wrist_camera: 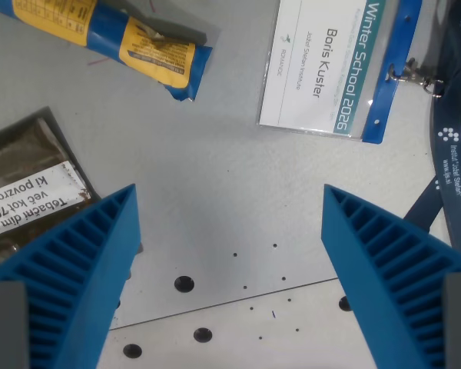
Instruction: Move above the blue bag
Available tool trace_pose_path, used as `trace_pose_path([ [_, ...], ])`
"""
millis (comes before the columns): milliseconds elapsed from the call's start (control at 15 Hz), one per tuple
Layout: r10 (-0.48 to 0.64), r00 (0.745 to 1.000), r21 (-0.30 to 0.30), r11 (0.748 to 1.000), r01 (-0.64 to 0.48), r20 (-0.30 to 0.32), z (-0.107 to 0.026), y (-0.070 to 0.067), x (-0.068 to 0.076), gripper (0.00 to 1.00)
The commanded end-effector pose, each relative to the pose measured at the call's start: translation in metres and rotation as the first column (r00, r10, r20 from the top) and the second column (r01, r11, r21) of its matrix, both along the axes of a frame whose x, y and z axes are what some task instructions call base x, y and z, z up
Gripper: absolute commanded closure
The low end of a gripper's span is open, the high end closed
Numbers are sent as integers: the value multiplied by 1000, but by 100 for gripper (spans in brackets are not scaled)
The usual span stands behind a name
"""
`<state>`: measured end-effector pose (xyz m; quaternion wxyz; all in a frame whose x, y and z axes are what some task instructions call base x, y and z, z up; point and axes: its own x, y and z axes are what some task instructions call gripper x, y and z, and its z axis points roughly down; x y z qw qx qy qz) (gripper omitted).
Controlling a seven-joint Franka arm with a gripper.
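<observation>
Blue and yellow are being shown on the bag (pixel 115 42); white with a teal band on the badge (pixel 326 65); ribbed blue on the fingers (pixel 77 261); navy on the lanyard (pixel 449 146).

Thing: blue bag (pixel 111 40)
Look: blue wrapper with yellow label panels carrying small dark print; crinkled, sealed end with a short blue flap
Pose: lying flat, set on a slant, sealed end pointing toward lower right
Place: upper left of the wrist view, on the grey surface, its far end cut off by the frame edge
</observation>
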<state>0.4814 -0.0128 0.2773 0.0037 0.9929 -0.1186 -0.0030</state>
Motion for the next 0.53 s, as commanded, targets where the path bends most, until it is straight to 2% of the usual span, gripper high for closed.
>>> trace_pose_path([
  [67,0,1000,0,1000,0,2,1,0,0,0],
  [533,46,999,0,999,-46,5,0,1,1,0],
])
